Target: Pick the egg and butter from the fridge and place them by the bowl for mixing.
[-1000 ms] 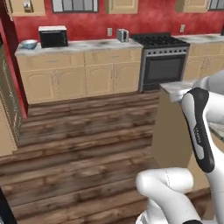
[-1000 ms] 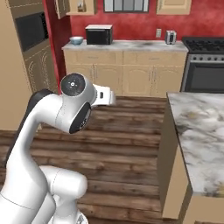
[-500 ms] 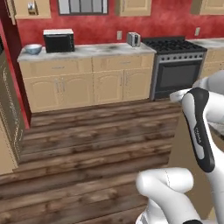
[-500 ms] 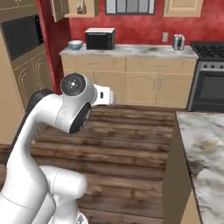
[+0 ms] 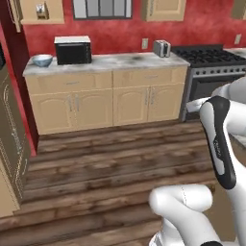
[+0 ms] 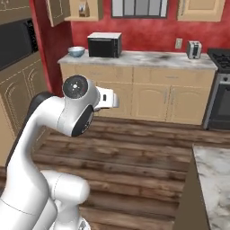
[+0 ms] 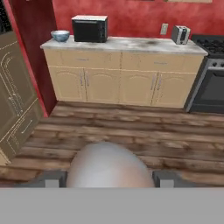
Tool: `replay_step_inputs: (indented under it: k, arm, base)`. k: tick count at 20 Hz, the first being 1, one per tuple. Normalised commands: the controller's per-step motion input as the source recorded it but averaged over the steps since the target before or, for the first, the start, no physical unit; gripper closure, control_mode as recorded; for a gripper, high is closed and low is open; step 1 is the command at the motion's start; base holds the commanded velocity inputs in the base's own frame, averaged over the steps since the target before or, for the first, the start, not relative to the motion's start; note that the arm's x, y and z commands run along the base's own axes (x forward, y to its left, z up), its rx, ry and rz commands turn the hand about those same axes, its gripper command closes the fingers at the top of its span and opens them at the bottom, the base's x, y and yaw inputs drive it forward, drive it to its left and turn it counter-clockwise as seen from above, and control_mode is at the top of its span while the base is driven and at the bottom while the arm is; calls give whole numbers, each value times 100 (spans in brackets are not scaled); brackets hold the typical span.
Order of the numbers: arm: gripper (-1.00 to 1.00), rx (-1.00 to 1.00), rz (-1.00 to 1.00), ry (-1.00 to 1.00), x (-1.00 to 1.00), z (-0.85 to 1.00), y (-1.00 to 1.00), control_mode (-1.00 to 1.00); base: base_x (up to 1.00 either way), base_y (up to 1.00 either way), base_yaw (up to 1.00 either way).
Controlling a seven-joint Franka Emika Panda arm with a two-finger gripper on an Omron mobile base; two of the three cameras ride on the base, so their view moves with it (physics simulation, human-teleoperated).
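- The bowl [image 7: 60, 35] sits in the upper left of the hand view, on the counter [image 7: 131, 44] at its left end, just beside the black microwave [image 7: 89, 29] — well apart from the gripper [image 7: 109, 178], far across the wooden floor [image 7: 131, 127].
- In the left base view the bowl [image 5: 42, 60] is likewise at upper left; in the right base view [image 6: 76, 51] it lies left of the microwave.
- So the coming move, as I judge it, runs forward and to the left.
- The egg [image 7: 109, 166] — a pale rounded lump — fills the bottom centre of the hand view, lodged between the two dark fingertips [image 7: 50, 178], which clasp it on either side.
- The jaws stand apart by the egg's breadth, gripping it.
- Neither butter nor fridge can be made out here.
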Motion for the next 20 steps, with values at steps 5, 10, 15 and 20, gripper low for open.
replay_step_inputs:
  k: [5, 10, 15, 20]
  arm:
    - [100, 0, 0, 0, 0, 0, 0, 100]
    - [100, 0, 0, 0, 0, 0, 0, 100]
    - [100, 0, 0, 0, 0, 0, 0, 100]
    - [100, 0, 0, 0, 0, 0, 0, 100]
  base:
    - [93, 30, 9]
    - [90, 33, 12]
    - [85, 31, 17]
    - [85, 33, 15]
